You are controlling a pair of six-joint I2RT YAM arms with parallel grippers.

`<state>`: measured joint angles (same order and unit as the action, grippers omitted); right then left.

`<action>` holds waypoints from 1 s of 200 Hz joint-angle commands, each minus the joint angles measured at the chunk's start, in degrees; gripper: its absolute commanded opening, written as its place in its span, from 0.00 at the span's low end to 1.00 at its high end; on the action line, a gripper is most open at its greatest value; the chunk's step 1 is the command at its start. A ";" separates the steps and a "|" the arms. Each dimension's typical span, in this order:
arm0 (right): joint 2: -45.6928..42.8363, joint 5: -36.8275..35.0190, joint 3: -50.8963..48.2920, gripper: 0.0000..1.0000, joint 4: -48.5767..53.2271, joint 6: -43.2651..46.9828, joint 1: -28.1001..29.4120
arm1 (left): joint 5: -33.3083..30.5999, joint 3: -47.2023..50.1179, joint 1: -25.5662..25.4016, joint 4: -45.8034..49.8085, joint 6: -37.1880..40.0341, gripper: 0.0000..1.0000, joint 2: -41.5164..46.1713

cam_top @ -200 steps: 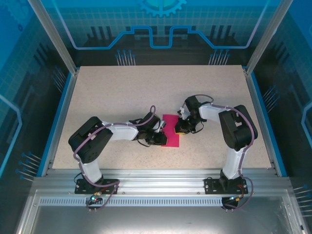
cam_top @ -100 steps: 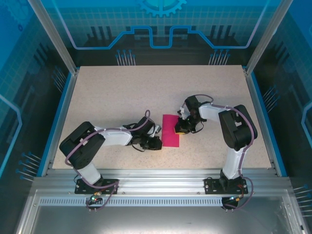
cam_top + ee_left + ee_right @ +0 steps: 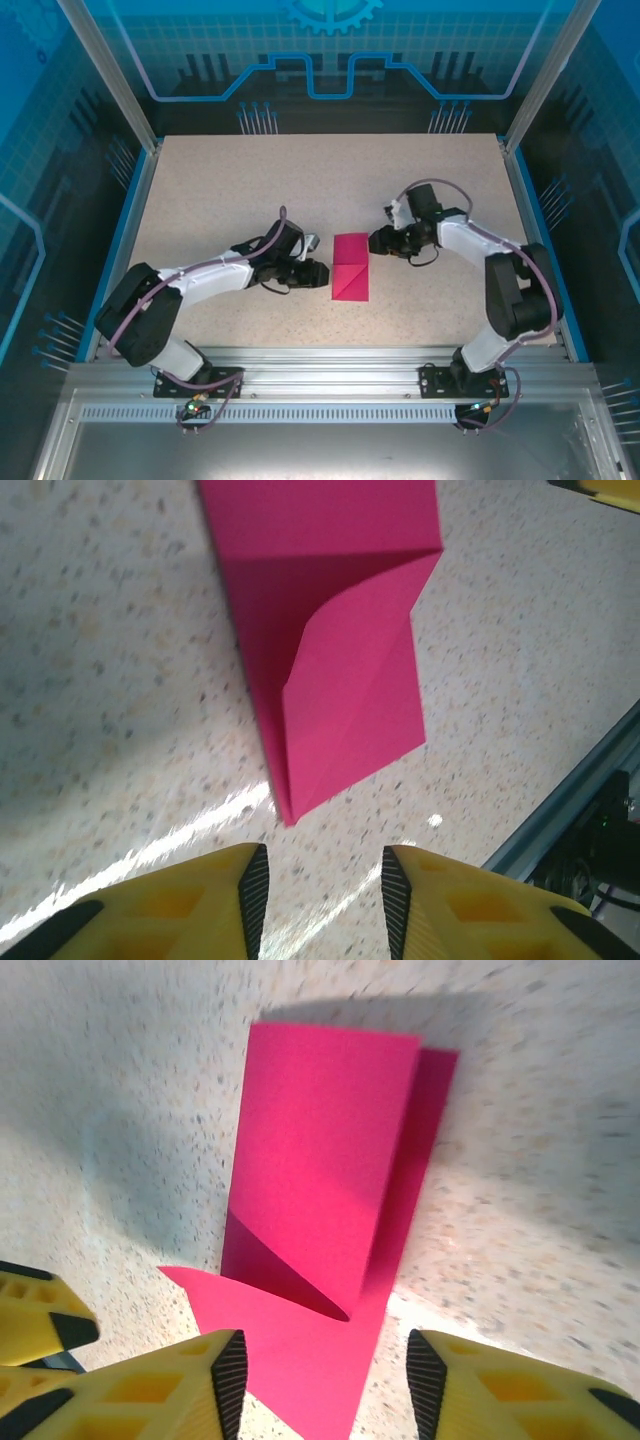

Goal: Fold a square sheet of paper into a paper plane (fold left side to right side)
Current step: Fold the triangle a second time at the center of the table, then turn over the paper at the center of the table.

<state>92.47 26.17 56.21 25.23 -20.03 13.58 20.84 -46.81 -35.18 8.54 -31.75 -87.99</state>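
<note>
1. Finding: a robotics laboratory test cell.
2. Enclosure: aluminium frame posts [image 3: 105, 70] carry translucent blue panels [image 3: 420, 50] printed with grid, circuit and gear graphics on the three far sides.
3. Work surface: a speckled table top [image 3: 250, 190] with blue edge trim [image 3: 118, 250], fronted by a slotted aluminium rail [image 3: 330, 362].
4. Equipment: the left arm [image 3: 210, 275] and right arm [image 3: 515, 290] are bolted to that rail, with exposed cabling looped along them.
5. End tooling: the left gripper [image 3: 323, 880] and right gripper [image 3: 326, 1360] have moulded yellow fingers with ribbed black pads.
</note>
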 commanded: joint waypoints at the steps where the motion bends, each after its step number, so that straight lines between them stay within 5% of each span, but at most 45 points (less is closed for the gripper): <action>1: -3.29 3.65 -3.66 0.56 -0.98 0.83 -2.59 | 1.16 -3.95 0.25 -2.52 -1.25 0.42 -4.12; 71: -3.35 11.39 -10.89 0.61 -6.75 -0.36 -2.62 | 2.51 -11.23 0.25 -5.63 -0.73 0.40 -16.08; 142: 2.28 11.41 -8.82 0.59 -8.83 -1.62 0.37 | -1.15 -10.15 1.24 -5.07 0.02 0.09 -15.36; 200: 8.11 14.40 -6.11 0.59 -13.62 -5.17 4.24 | -1.51 -9.18 1.78 -4.96 0.02 0.10 -14.11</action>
<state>98.10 37.91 48.51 14.79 -22.85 16.10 20.21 -56.84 -33.89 3.57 -32.64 -104.36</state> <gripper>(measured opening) 0.599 0.102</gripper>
